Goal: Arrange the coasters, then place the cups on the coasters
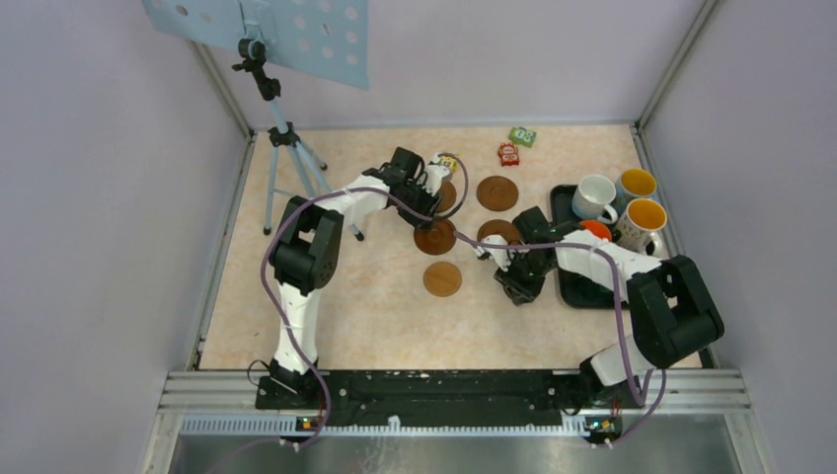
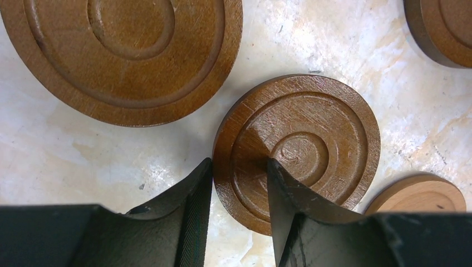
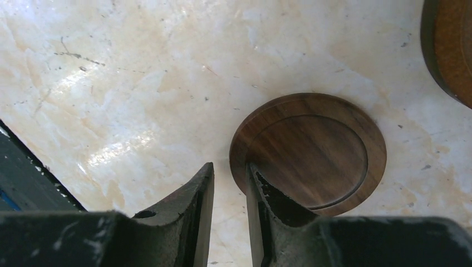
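Note:
Several brown coasters lie mid-table. My left gripper (image 1: 434, 217) is partly open over the rim of a ringed coaster (image 2: 311, 139), which is the coaster (image 1: 434, 238) under it in the top view. One finger is by its outer edge and the other over its top face. My right gripper (image 1: 485, 250) stands over a dark coaster (image 3: 317, 150) (image 1: 500, 231) with its jaws narrowly open. One finger (image 3: 261, 194) rests on the rim and the other is clear of it. More coasters (image 1: 496, 193) (image 1: 442, 278) lie nearby. A white cup (image 1: 595, 196), a light blue cup (image 1: 637, 183) and a patterned cup (image 1: 644, 220) stand on the right.
The cups stand on a black tray (image 1: 577, 288) at the right, with an orange cup (image 1: 596, 228) half hidden by my right arm. Small coloured packets (image 1: 522, 136) (image 1: 508, 153) lie at the back. A tripod (image 1: 286, 148) stands at the back left.

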